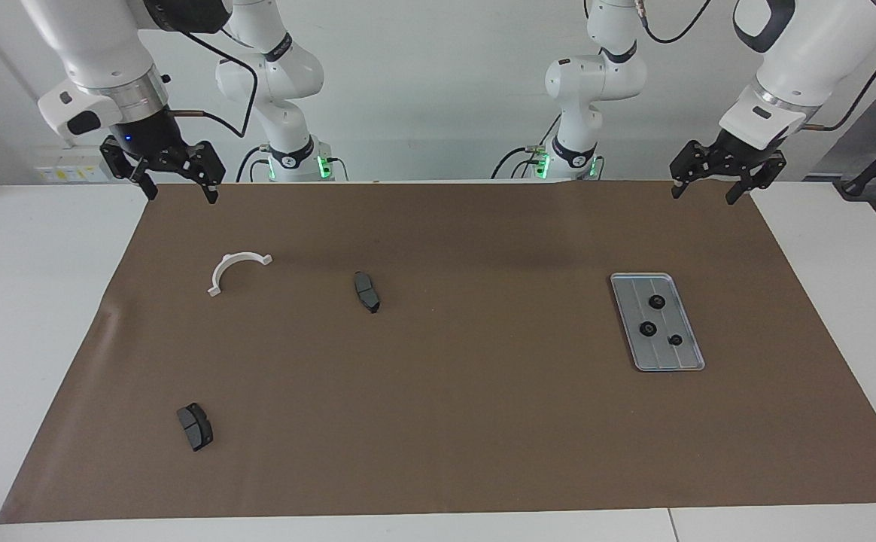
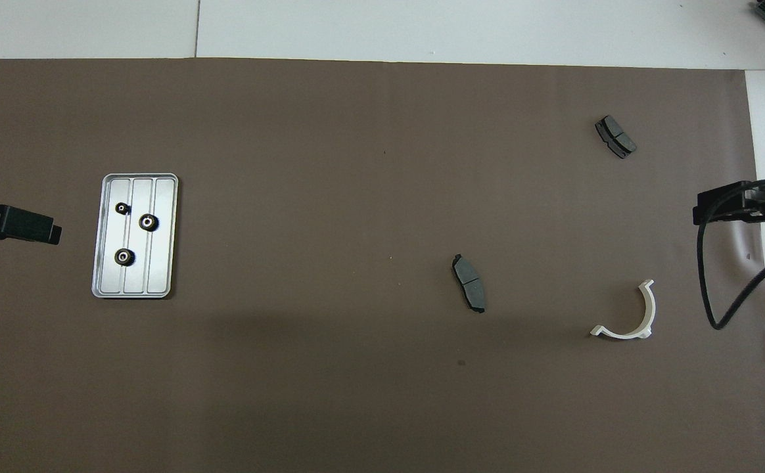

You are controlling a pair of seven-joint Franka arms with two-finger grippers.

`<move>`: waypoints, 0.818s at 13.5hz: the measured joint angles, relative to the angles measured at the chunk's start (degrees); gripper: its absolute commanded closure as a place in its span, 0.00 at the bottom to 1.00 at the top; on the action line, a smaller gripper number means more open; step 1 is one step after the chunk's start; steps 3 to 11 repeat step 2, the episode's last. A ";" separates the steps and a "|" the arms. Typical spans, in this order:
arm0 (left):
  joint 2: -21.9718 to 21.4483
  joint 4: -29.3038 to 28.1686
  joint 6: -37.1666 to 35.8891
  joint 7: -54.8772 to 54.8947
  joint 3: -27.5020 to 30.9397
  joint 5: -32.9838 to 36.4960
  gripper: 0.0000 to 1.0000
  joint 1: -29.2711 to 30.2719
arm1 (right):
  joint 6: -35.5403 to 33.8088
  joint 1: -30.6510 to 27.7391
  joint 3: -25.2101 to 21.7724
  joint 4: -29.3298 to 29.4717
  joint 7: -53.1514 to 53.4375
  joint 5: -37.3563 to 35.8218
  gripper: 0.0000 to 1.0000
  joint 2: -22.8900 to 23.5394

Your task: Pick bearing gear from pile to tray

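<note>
Overhead and facing views: both arms are waiting, raised above the short ends of the brown mat (image 1: 438, 421). At the left arm's end, the left gripper (image 1: 712, 184) is hanging with its fingers spread, holding nothing; the right gripper (image 1: 175, 183) is doing likewise at the right arm's end. Three black rings (image 2: 149, 223) are lying in the metal tray (image 2: 162, 263), which is resting flat near the mat's edge at the left arm's end. Toward the right arm's end, a white half-ring (image 2: 639, 322) is lying nearest the robots, one grey brake pad (image 2: 469, 282) is sitting toward the mat's middle, and a second brake pad (image 2: 616, 136) is lying near the corner farthest from the robots.
</note>
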 measured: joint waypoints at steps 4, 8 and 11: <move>0.00 -0.01 0.09 -0.02 0.00 0.00 0.00 0.00 | 0.00 0.00 0.00 0.00 0.00 0.00 0.00 0.00; 0.00 -0.01 0.09 -0.02 0.00 0.00 0.00 0.00 | 0.00 0.00 0.00 0.00 0.00 0.00 0.00 0.00; 0.00 -0.01 0.09 -0.02 0.00 0.00 0.00 0.00 | 0.00 0.00 0.00 0.00 0.00 0.00 0.00 0.00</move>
